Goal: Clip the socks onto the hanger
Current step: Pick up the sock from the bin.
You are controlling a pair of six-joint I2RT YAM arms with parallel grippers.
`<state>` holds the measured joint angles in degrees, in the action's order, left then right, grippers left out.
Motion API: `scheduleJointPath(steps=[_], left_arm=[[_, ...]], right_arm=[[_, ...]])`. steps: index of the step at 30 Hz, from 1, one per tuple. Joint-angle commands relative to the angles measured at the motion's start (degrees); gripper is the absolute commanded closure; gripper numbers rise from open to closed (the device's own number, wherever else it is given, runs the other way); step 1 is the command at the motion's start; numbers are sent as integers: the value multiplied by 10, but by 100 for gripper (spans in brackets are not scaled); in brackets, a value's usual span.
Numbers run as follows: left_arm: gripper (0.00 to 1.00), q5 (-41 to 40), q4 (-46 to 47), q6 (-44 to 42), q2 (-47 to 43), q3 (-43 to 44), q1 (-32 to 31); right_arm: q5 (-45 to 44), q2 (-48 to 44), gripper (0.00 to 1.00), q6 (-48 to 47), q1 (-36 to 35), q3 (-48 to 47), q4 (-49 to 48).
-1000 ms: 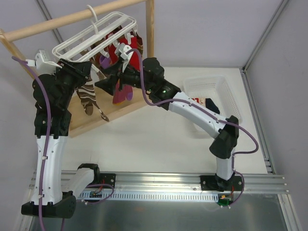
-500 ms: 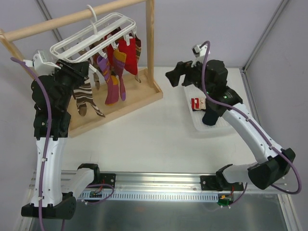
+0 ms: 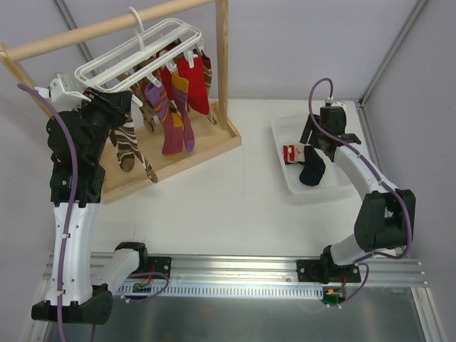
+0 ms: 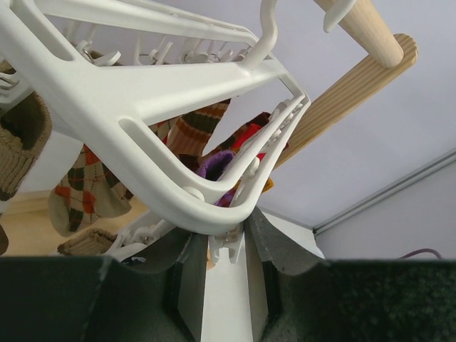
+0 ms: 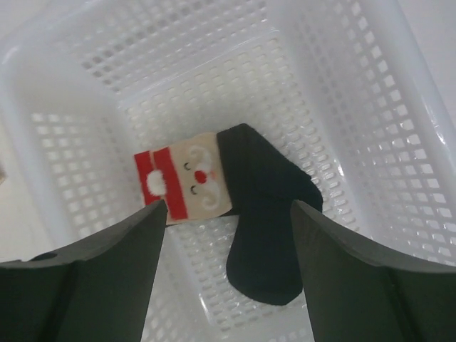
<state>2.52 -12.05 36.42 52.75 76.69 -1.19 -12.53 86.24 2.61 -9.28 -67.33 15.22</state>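
Observation:
The white hanger [image 3: 154, 44] hangs by its hook from the wooden rail. Several socks are clipped under it: a red one [image 3: 193, 89], a purple one [image 3: 171, 128] and a brown-white striped one [image 3: 128, 146]. My left gripper [image 3: 132, 107] sits under the hanger's near left corner. In the left wrist view its jaws [image 4: 224, 246] are shut on a small white clip below the frame [image 4: 142, 92]. My right gripper [image 3: 314, 147] hangs open over the basket. Below its jaws [image 5: 228, 206] lies a dark sock [image 5: 263, 214] with a Santa-face cuff, untouched.
The wooden rail stand [image 3: 223, 64] rests on a wooden base at the back left. The white mesh basket [image 3: 286, 169] stands at the right and holds only the dark sock [image 3: 311, 169]. Its walls [image 5: 356, 85] stand below the right fingers.
My right arm has swung away from the hanger, rightward, and come down over the basket. The clipped socks have swayed a little. The left arm has held still.

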Motion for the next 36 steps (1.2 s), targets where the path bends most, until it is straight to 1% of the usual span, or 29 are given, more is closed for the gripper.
scheduleJointPath(steps=[1, 2, 3, 4, 6, 10, 13, 19, 27, 29, 33, 35, 36], left_arm=[[91, 10, 23, -21, 1, 12, -6], [91, 9, 25, -24, 2, 9, -6], [91, 7, 25, -24, 2, 8, -6], [91, 7, 26, -25, 1, 7, -6], [91, 2, 26, -25, -1, 2, -6], [91, -3, 26, -28, -3, 0, -6], [91, -3, 27, -30, -3, 2, -6], [91, -13, 26, -27, -11, -10, -6], [91, -16, 27, -29, -10, -14, -6], [91, -17, 27, -31, -8, -14, -6], [91, -19, 29, -33, -7, -15, -6], [91, -21, 30, -34, -8, -16, -6], [91, -21, 31, -34, -8, -16, -6]], right_arm=[[-27, 39, 27, 3, 12, -4, -17], [-22, 52, 28, -6, 12, -14, -15], [-6, 61, 33, -6, 12, -17, -13], [3, 73, 40, -4, 11, -21, -14], [27, 97, 45, 10, 8, -31, -19], [37, 125, 46, 12, -2, -52, -35], [37, 148, 45, -6, -11, -68, -32], [63, 178, 43, -5, -15, -71, -39], [50, 212, 41, -9, -26, -107, -24], [51, 222, 43, -9, -28, -113, -20], [41, 229, 51, -10, -33, -120, -13], [37, 228, 53, -11, -33, -119, -8], [32, 227, 57, -10, -33, -119, -8]])
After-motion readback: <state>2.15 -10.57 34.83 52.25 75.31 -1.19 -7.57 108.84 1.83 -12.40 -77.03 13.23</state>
